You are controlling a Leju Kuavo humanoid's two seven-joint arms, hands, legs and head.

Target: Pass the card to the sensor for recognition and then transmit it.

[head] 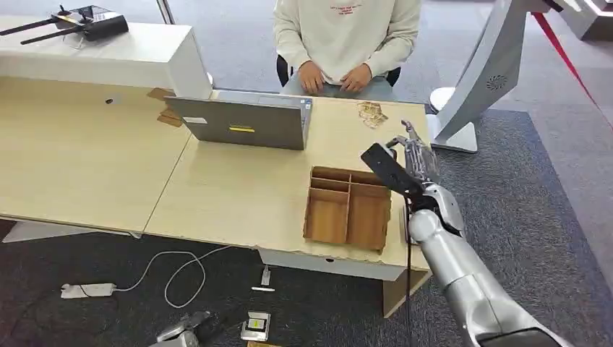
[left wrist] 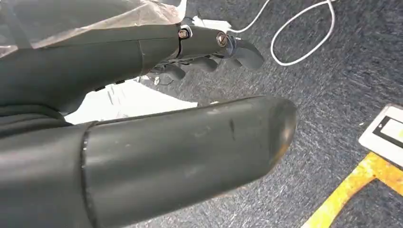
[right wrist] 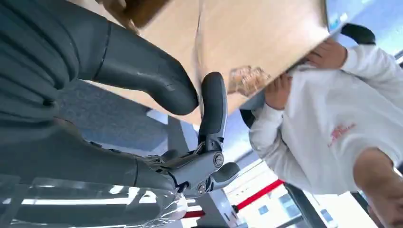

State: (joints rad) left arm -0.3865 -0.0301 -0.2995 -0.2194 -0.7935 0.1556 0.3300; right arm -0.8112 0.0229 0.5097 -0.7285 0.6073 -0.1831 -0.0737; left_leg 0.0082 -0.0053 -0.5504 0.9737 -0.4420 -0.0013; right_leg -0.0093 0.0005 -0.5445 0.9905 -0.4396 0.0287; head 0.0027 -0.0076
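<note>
A flat brown patch lies on the wooden table (head: 238,195) near its far right edge, in front of a seated person (head: 345,36). My right hand (head: 415,155) hovers over the table's right edge, a little nearer to me than the patch. In the right wrist view the thumb (right wrist: 157,80) and one raised finger (right wrist: 213,104) pinch a thin card, seen edge-on, and the patch lies beyond them. My left hand (left wrist: 204,52) hangs low over the carpet, its fingers loosely bent and holding nothing.
A wooden tray with compartments (head: 349,208) sits just left of my right hand. A grey laptop (head: 246,121) stands open at the far side, facing the person. On the floor are a white cable (head: 173,275) and a small white device (left wrist: 385,133).
</note>
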